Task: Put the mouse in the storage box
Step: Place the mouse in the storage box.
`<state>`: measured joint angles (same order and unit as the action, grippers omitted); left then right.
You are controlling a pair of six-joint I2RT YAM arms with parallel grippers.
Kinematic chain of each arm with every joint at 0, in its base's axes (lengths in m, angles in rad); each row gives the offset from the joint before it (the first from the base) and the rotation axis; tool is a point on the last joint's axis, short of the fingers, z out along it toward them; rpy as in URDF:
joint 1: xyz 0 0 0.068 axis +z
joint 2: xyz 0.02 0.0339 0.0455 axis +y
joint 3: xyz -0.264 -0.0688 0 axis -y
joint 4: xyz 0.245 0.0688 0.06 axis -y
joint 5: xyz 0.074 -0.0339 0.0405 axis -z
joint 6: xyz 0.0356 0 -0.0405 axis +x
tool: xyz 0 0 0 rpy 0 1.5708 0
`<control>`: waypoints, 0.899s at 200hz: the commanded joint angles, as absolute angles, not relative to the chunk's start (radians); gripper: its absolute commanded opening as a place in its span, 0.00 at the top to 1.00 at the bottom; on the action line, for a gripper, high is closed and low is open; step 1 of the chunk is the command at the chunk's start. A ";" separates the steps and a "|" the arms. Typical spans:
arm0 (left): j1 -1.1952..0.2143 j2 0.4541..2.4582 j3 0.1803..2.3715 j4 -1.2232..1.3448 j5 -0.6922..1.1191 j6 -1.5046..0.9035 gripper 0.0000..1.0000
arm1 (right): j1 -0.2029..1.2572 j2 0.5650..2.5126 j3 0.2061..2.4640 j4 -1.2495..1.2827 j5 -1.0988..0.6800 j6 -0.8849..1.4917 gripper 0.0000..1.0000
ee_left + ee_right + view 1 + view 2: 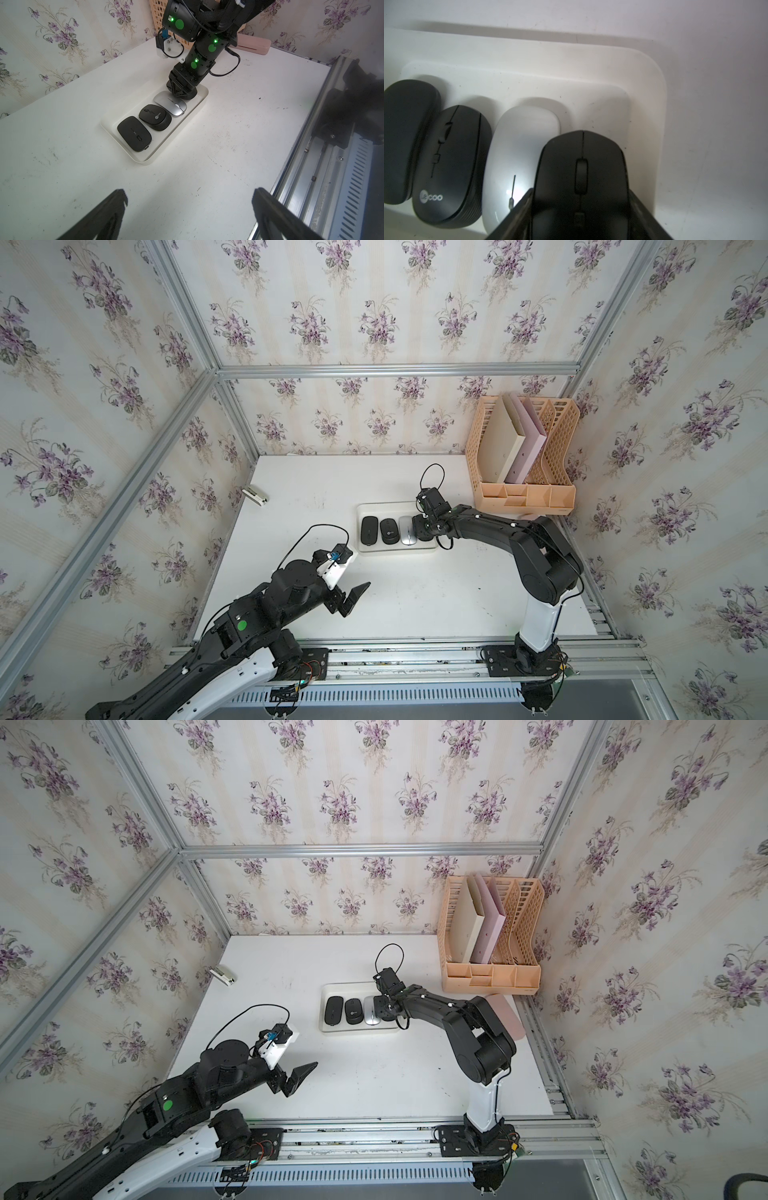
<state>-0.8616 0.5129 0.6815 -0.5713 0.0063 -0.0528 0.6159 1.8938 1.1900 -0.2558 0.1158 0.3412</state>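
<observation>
The storage box (376, 551) is a shallow white tray in the middle of the table. It holds a flat black mouse (368, 529), a black Lecoo mouse (389, 531) and a silver mouse (407, 530) side by side. My right gripper (581, 191) is shut on a fourth, black mouse (581, 158), low over the box's bare right end (654, 83) next to the silver one (517, 162). Whether it touches the floor of the box I cannot tell. My left gripper (190, 193) stands open and empty above bare table, nearer the front than the box (145, 161).
A peach lattice file organiser (523, 493) with folders stands at the back right. A slim pink case (505, 1015) lies in front of it, under the right arm. A small white stapler-like item (254, 494) lies at the left wall. A metal rail (415, 659) runs along the front edge.
</observation>
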 commanded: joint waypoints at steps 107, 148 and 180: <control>-0.861 0.517 0.692 -0.566 0.003 -0.053 0.01 | 0.635 1.879 1.209 -0.271 0.176 0.356 0.25; -0.861 0.517 0.692 -0.565 0.003 -0.053 0.01 | 0.637 1.840 1.203 -0.266 0.162 0.354 0.26; -0.861 0.508 0.700 -0.583 -0.025 -0.057 0.01 | 0.637 1.729 1.166 -0.240 0.154 0.343 0.27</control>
